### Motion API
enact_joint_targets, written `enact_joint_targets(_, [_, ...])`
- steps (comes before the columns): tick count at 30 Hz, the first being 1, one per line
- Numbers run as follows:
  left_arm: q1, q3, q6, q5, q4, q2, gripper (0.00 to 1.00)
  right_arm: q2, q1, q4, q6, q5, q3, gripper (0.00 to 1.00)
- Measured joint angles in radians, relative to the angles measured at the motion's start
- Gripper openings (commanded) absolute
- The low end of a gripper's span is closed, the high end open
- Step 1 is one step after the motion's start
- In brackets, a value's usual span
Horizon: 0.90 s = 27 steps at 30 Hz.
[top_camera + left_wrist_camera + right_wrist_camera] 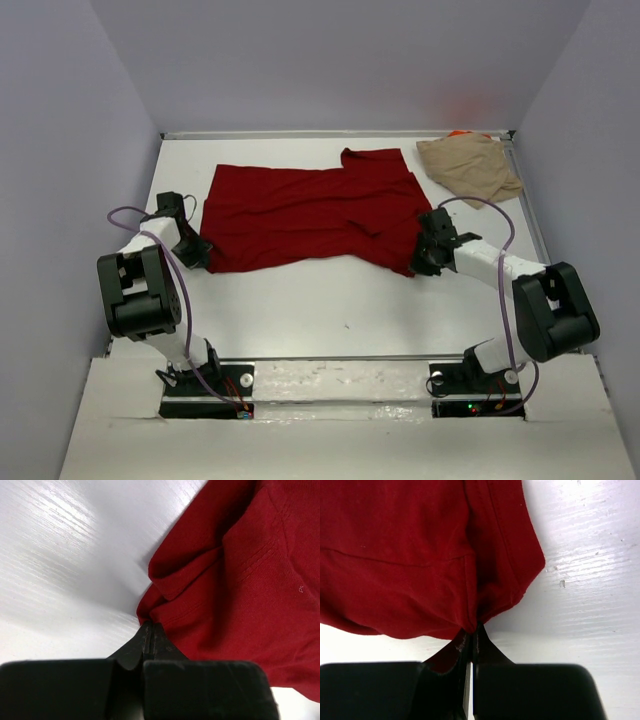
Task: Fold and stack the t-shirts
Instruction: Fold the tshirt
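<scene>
A large dark red t-shirt [305,215] lies spread and rumpled across the middle of the white table. My left gripper [200,252] is shut on its near left corner; in the left wrist view the fingertips [149,628] pinch the red hem [165,617]. At the shirt's near right corner my right gripper [422,258] is shut too, and the right wrist view shows red cloth [420,555] bunched between the closed fingertips [474,630]. A tan t-shirt [470,166] lies crumpled at the back right, with a sliver of orange fabric [458,133] behind it.
Grey walls enclose the white table [330,300] on three sides; a metal rail [300,133] runs along its back edge. Both arm bases [340,385] stand at the near edge. Purple cables loop along each arm.
</scene>
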Motion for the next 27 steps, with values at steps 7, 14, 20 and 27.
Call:
enact_joint_targets(7, [0.000, -0.004, 0.000, 0.000, 0.000, -0.009, 0.00, -0.021, -0.001, 0.005, 0.027, 0.025, 0.000, 0.00])
enact_joint_targets(14, [0.035, -0.068, -0.061, -0.005, -0.020, -0.105, 0.00, -0.141, -0.037, -0.004, 0.130, 0.076, -0.020, 0.00])
enact_joint_targets(20, [0.132, -0.075, -0.084, -0.010, -0.059, -0.159, 0.00, -0.166, -0.145, 0.000, 0.145, 0.043, -0.018, 0.00])
enact_joint_targets(27, [0.230, -0.069, -0.076, 0.001, -0.101, -0.169, 0.00, -0.104, -0.217, -0.003, 0.117, -0.036, -0.013, 0.00])
